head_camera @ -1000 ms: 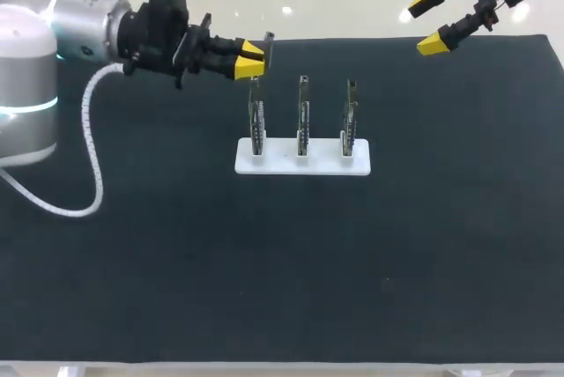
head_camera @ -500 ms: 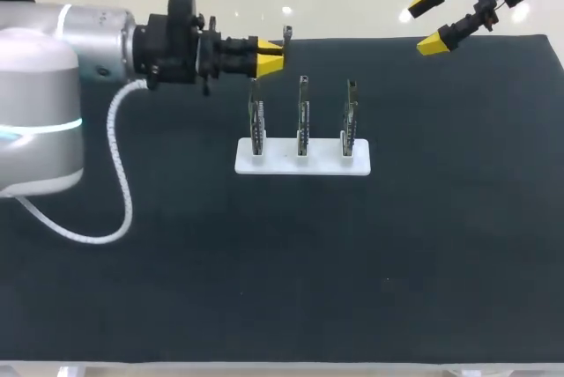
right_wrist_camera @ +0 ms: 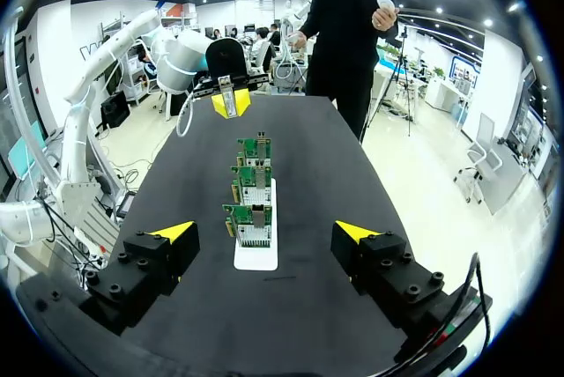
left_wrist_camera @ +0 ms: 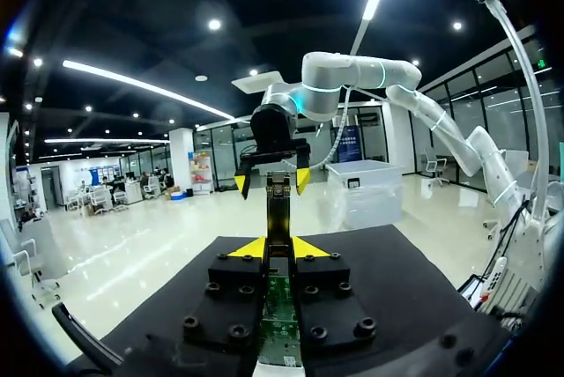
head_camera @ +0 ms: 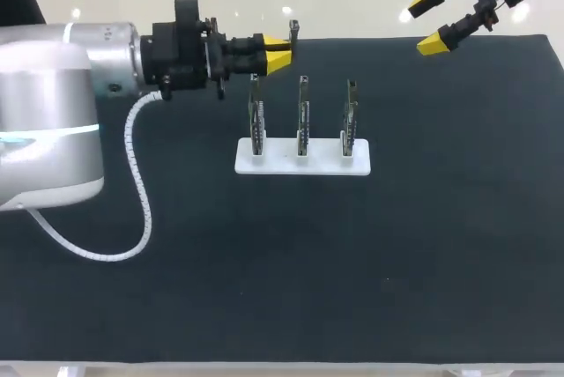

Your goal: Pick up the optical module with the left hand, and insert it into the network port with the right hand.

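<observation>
Upper middle of the frame, the left gripper [head_camera: 278, 54] has its fingers clamped on the slim metal-and-green optical module [left_wrist_camera: 278, 210], long axis roughly upright across the fingertips, with the right gripper [head_camera: 429, 23], fingers spread, well apart at upper right.
</observation>
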